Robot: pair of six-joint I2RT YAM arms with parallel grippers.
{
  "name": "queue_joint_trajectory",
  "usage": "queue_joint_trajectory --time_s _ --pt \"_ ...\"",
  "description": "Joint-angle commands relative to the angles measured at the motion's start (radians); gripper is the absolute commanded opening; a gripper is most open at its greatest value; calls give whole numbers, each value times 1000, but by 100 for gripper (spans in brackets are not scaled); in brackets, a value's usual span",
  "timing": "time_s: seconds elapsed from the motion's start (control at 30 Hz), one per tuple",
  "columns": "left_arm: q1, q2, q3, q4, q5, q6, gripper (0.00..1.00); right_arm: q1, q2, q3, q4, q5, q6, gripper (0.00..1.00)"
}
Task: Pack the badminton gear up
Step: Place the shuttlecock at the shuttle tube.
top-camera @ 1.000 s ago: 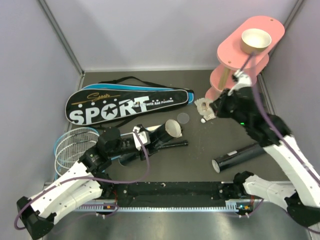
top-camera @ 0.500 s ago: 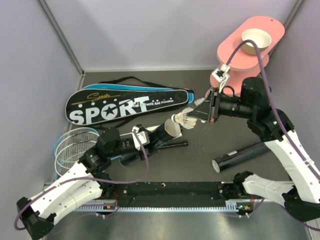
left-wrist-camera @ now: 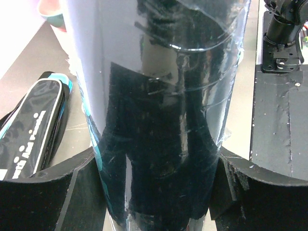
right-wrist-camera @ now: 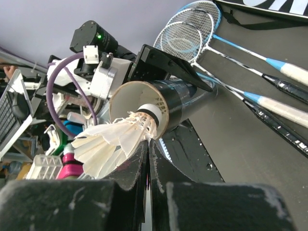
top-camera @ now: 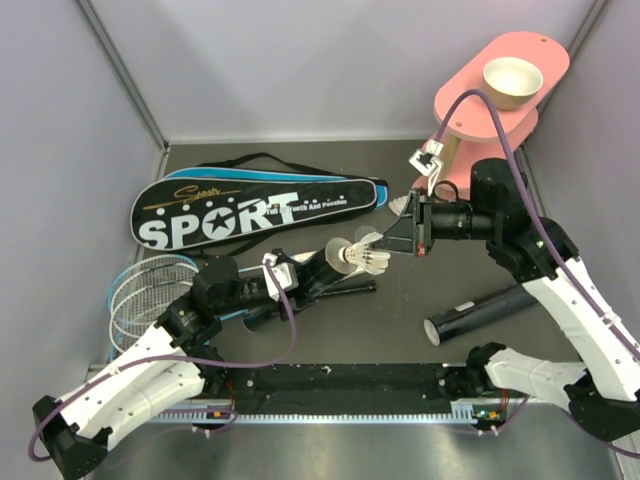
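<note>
Centre frame, the left gripper clamps a black tube. The right gripper pinches a shuttlecock, cork at the tube's mouth.

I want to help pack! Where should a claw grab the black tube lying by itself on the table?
Grab the loose black tube around its middle, coming straight down from above and squeezing across its width. It lies flat on the table, long and round, so an end grip would probably let it tip.
</note>
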Motion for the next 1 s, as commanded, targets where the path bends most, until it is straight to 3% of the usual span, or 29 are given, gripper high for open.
queue_joint_trajectory --time_s 0.0,0.1,0.23,0.27,0.43,0.7,0.97 --pt "-1 -10 15 84 34 1 18 84 56 93 -87 117 -70 0" --pt "-1 -2 21 79 34 0 18 173 130 193 -154 282 -117 10" --pt "-3 -13 25 69 31 1 17 176 147 247 -237 373 -163 38" --pt "-1 -18 24 67 28 1 17 176 147 247 -242 375 -169 42" --pt "-1 -24 19 69 31 0 17 218 185 236 -244 385 -174 53" --pt "-3 -16 41 76 25 -19 15 347 308 253 -219 506 -143 57" --pt "-1 -33 7 101 7 -32 15 325 131 230 -123 649 -163 79"
